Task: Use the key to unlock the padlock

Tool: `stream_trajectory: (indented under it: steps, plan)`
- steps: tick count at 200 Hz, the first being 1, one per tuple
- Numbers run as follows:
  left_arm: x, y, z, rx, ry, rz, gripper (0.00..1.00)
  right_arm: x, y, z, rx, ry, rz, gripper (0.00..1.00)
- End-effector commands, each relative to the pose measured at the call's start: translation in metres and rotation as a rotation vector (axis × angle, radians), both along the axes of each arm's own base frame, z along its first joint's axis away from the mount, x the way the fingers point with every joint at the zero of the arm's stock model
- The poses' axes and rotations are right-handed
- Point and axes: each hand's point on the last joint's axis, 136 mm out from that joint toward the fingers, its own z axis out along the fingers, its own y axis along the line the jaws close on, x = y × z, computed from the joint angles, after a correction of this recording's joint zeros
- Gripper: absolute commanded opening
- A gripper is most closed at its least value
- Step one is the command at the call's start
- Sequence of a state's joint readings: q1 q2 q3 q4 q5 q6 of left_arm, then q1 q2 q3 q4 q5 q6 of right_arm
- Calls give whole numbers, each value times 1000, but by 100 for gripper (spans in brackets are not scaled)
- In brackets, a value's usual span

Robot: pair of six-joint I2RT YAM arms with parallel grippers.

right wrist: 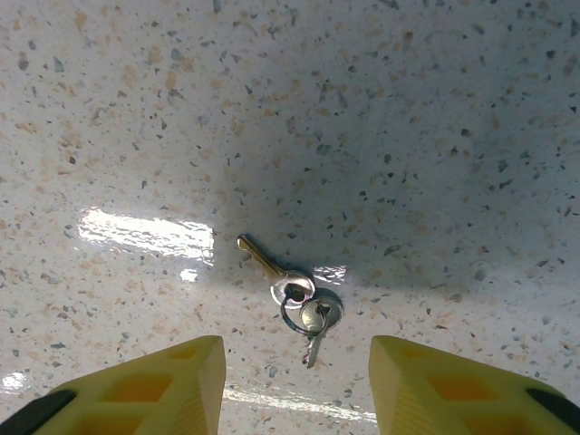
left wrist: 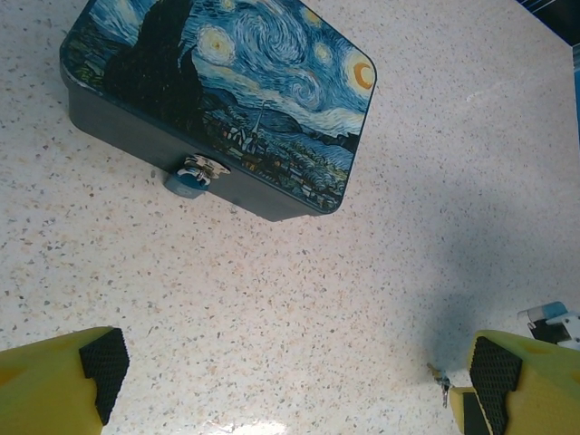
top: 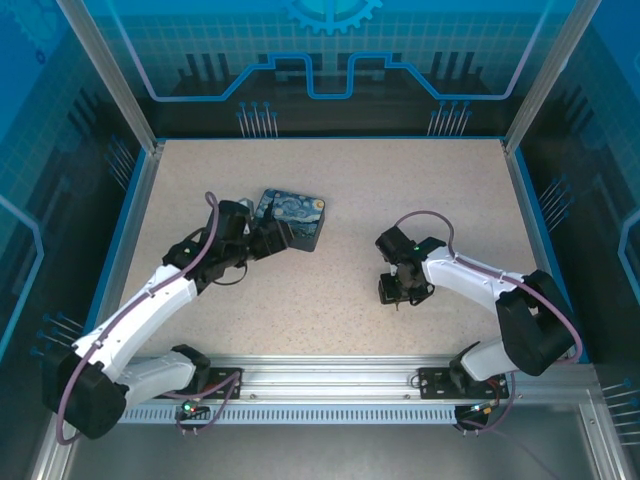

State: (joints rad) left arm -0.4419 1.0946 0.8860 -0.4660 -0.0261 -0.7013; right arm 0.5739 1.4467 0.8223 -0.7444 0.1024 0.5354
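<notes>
Padlock hangs on the front latch of the painted tin, upper left of the left wrist view. We can't read which way its keyhole faces. Key lies flat on the worktop, lower centre of the right wrist view, linked to a second key. Right tool has its fingers apart, straddling the pair at the bottom of the frame and touching nothing. Left tool is likewise spread wide and empty, with the tin ahead of it and no contact.

Risks we see:
- The key is thin and flat on a glossy worktop. Pads could skate over it or flick it away instead of pinching it.
- The keys are linked, so a close could catch the second key or both. The one we want would then dangle at an unknown angle.
- A grip on the blade rather than the head leaves nothing to insert.
- Nothing holds the tin. Push from insertion could slide it.
- The padlock hangs loose on the latch. Unless the left tool steadies it, it will likely swing off the key tip.
</notes>
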Motion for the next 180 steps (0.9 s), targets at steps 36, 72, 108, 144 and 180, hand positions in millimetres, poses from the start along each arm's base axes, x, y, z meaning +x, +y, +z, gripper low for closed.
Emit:
stream_trajectory:
  steps: [36, 72, 108, 144, 180]
  plan:
    - [11, -16, 16, -48, -30, -28, 99, -5, 3, -6, -20, 32, 9, 46]
    - [14, -20, 20, -46, -36, -41, 99, -6, 3, -15, -28, 53, 11, 42]
    - [16, -21, 20, -44, -33, -42, 99, -7, 3, -21, -30, 60, 13, 40]
    - [17, -22, 18, -44, -29, -44, 99, -7, 4, -27, -33, 66, 17, 38]
    - [16, -23, 16, -44, -24, -47, 99, -11, 3, -32, -34, 79, 21, 30]
